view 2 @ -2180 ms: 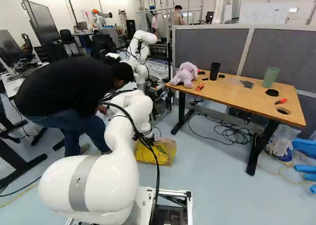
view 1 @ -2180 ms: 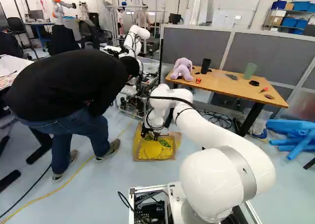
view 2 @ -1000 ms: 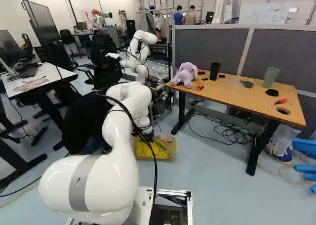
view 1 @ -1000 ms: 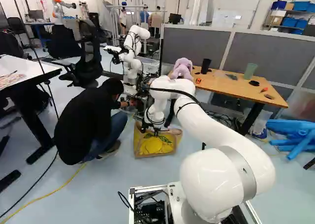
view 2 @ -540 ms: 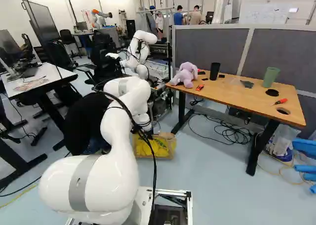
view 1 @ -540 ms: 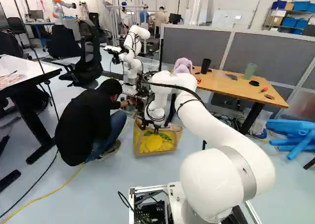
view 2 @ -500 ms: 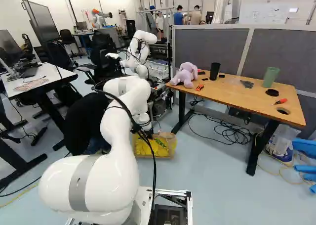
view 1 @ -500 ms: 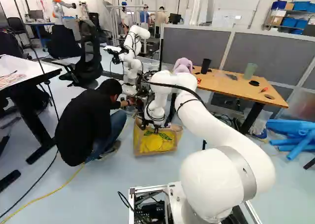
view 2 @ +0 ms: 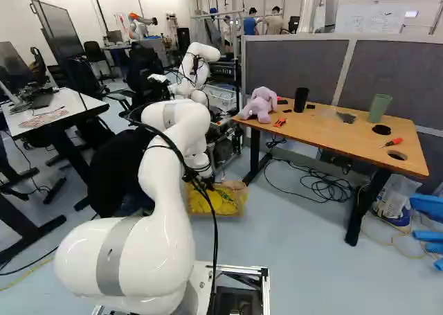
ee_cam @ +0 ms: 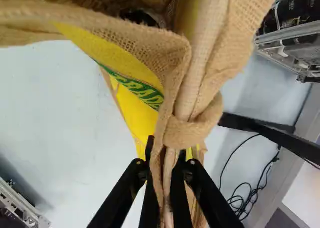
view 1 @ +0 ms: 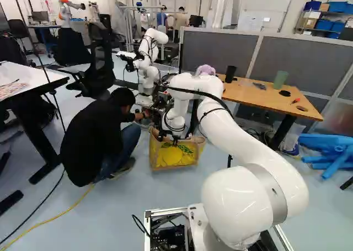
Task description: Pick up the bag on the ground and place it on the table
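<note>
One person [view 1: 91, 143] crouched by the bag [view 1: 175, 157], end effector [view 1: 175, 143] gripping its rim, plush toy [view 2: 259, 106] on table [view 2: 325, 131], another robot [view 2: 202, 51] beyond

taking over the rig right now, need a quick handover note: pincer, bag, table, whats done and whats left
Pincer: shut on the bag's gathered top.
Bag: low, at or just above the floor; I can't tell whether its base is clear.
Table: holds a plush toy, black cup and green cup, among other items.
Done: bag gripped.
Left: raise it above table height, carry it over, set it down, release.
Watch: a person crouches close beside the bag.
</note>
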Controlling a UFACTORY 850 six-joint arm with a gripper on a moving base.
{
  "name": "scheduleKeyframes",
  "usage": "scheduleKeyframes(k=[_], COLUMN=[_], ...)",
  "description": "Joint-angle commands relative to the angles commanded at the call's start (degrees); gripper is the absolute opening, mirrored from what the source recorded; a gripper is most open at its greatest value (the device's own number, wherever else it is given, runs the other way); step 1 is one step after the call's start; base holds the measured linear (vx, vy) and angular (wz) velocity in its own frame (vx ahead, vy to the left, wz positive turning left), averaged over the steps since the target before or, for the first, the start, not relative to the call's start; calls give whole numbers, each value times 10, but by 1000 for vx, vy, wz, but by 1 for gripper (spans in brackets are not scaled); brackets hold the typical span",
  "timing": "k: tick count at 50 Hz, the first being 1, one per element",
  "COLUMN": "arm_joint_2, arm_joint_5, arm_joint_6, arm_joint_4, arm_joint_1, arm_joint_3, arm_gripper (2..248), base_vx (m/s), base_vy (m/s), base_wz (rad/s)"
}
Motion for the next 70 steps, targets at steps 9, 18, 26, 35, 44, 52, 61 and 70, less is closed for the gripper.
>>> scheduleKeyframes(k=[9,18,26,35,44,52,61,70], arm_joint_2=[16,32,49,67,85,102,119,137], arm_joint_5=[0,0,0,0,0,0,0,0], arm_joint_6=[0,0,0,0,28,75,127,181], arm_joint_4=[0,0,0,0,0,0,0,0], arm_joint_1=[0,-1,-1,-1,-1,-1,-1,-1], arm_joint_3=[9,20,33,48,62,75,88,101], arm_gripper=[22,22,22,22,22,22,22,22], base_vx=[0,0,0,0,0,0,0,0], base_vy=[0,0,0,0,0,0,0,0], base_wz=[0,0,0,0,0,0,0,0])
